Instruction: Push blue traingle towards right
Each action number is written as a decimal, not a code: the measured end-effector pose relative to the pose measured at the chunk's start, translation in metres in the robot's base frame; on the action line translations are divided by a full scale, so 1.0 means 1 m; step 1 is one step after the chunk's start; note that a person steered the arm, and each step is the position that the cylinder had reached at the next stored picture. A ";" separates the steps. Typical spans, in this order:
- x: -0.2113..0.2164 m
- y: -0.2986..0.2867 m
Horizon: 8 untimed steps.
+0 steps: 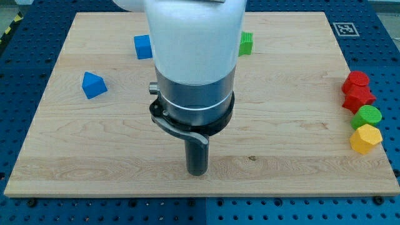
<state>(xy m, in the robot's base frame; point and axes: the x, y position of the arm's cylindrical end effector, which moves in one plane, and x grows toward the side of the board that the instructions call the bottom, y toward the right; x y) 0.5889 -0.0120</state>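
Camera view shows no readable writing. My tip (197,172) rests on the counter (287,150), touching nothing, well right of the blue triangle (94,85).

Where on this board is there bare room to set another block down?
Bare wood spans from my tip rightward to the stack of red blocks, green block and yellow block, which crowd the right edge. Below the blue triangle is bare too.

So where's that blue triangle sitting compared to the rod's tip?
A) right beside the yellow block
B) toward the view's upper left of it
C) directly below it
B: the blue triangle lies near the board's left side, up and left of my tip.
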 end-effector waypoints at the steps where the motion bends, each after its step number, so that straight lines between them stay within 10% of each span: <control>1: -0.002 -0.012; 8: -0.074 -0.243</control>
<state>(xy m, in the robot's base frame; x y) 0.5144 -0.2555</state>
